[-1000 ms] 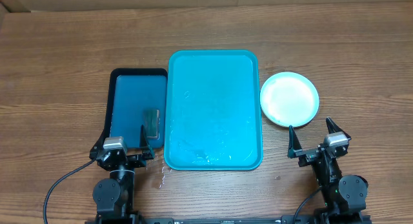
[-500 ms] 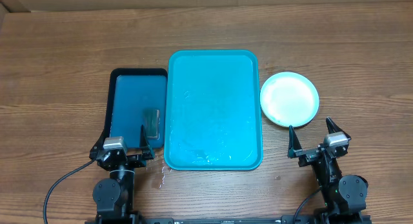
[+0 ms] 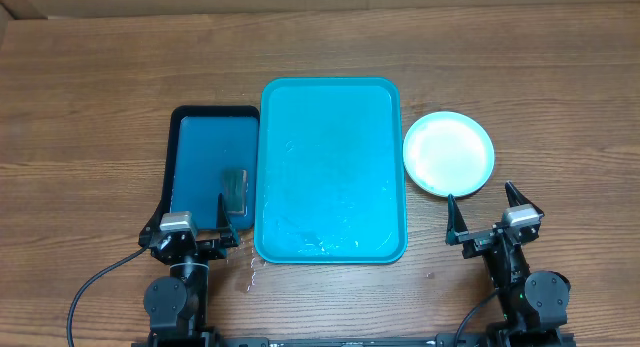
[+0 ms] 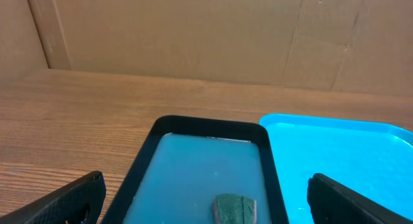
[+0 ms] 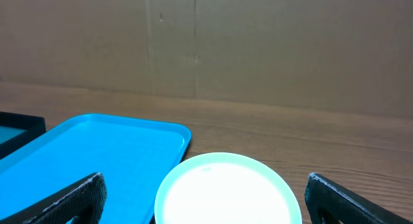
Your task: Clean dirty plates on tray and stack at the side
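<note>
A large turquoise rectangular tray [image 3: 333, 137] with rounded corners lies flat on the middle of the tabletop [image 3: 90, 87], with wet streaks near its front edge. Just right of it, not touching, sits a round plate [image 3: 449, 153] with a pale centre and a light blue rim.

Plate [image 3: 448, 154] right of tray [image 3: 330, 137]

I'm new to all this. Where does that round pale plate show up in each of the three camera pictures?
Overhead: the plate sits just right of the turquoise tray, beside its far half.
Left wrist: not in it.
Right wrist: bottom centre, cut off by the lower edge.
Shared landmark: the turquoise tray, which shows in all three views. It is on the right in the left wrist view and on the left in the right wrist view.
</note>
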